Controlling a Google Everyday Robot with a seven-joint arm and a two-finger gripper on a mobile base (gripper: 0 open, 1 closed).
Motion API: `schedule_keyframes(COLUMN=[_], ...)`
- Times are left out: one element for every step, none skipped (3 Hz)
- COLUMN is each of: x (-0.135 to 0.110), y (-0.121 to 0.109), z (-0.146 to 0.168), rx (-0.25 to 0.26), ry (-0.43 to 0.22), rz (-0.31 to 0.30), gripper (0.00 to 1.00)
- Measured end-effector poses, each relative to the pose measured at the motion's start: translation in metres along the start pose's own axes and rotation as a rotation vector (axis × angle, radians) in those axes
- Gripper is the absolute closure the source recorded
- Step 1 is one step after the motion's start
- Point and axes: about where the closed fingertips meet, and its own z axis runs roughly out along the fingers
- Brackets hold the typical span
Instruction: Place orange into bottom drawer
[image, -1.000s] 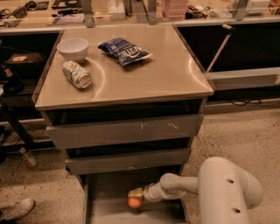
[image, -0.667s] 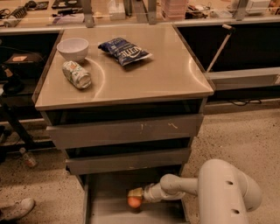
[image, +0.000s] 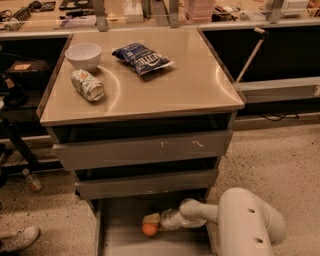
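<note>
The orange (image: 149, 229) is a small round fruit low inside the open bottom drawer (image: 125, 240), a wide grey tray pulled out at the foot of the cabinet. My gripper (image: 151, 223) reaches in from the right on a white arm (image: 235, 220) and sits right at the orange, over its top. The orange looks to be on or just above the drawer floor. The two upper drawers (image: 142, 150) are shut.
On the cabinet top (image: 190, 90) stand a white bowl (image: 83, 55), a can lying on its side (image: 88, 85) and a blue chip bag (image: 142, 58). A shoe (image: 19, 239) and a bottle (image: 31, 180) lie on the floor at left. Counters run behind.
The gripper and the orange have moved slightly down and left inside the bottom drawer. Nothing else has moved.
</note>
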Motion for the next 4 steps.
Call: schedule_keyframes(x=[0.0004, 0.0005, 0.0005, 0.0005], y=[-0.0029, -0.0029, -0.0029, -0.0029], z=[0.0043, 0.0043, 0.0044, 0.0044], rx=[-0.003, -0.003, -0.003, -0.003], ry=[0.006, 0.006, 0.006, 0.006], rz=[0.011, 0.011, 0.011, 0.011], gripper=[1.00, 0.81, 0.58, 0.35])
